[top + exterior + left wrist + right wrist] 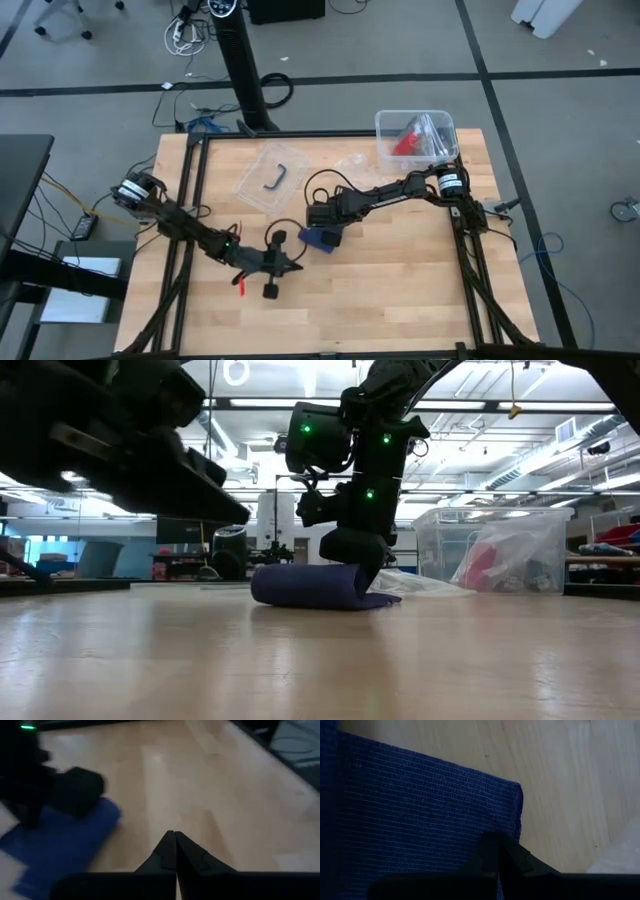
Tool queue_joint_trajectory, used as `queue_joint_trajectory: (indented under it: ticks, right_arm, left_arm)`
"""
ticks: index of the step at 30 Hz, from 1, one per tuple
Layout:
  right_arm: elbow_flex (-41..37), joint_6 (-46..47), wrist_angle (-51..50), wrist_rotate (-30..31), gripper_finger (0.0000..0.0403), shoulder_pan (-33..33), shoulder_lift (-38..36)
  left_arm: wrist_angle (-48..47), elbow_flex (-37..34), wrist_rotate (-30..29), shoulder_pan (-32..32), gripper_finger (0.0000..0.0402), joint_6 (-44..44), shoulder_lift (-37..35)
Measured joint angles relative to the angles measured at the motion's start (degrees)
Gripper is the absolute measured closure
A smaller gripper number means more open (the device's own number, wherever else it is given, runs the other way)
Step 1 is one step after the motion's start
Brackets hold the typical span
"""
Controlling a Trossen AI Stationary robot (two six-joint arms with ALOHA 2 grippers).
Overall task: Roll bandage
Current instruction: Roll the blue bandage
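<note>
- The left gripper [300, 266] sits nearest the table's [400, 290] front edge, a little left of centre. Its fingers [172, 851] are clenched tip to tip with nothing between them (the left wrist view shows the two dark tips meeting over bare wood).
- A small red part [240, 282] shows on the left arm just behind that gripper.
- The bandage [322, 238] lies near the middle of the table, at about 1 o'clock from the left gripper and close to it. It is dark navy-blue, partly rolled: the low view shows a rounded roll [300, 584] with a flat tail reaching toward the right.
- The right gripper [327, 226] stands on the bandage, its fingers [495, 855] pressed together, tips down on the ribbed fabric near its edge. Whether they pinch any cloth cannot be told.
- At about 11 o'clock from the bandage lies a clear plastic lid or tray [272, 177] with a small dark handle-shaped piece on it.
- Farthest, at 1 o'clock in the back right corner, stands a clear plastic bin [417, 135] with a red item [406, 142] inside.
</note>
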Motion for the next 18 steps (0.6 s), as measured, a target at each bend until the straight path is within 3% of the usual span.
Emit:
queue_joint_trajectory:
  ticks: [11, 18]
  right_arm:
    - [-0.38, 0.45, -1.94, 1.13, 0.0403, 0.73, -3.16]
    - [-0.26, 1.55, -3.87, 4.88, 0.0403, 0.0, -3.58]
  left_arm:
    - [-2.48, -0.02, -4.93, 1.63, 0.0401, 7.28, -5.74]
    - [-7.04, 0.0, -4.11, 7.97, 0.0401, 7.59, -5.01]
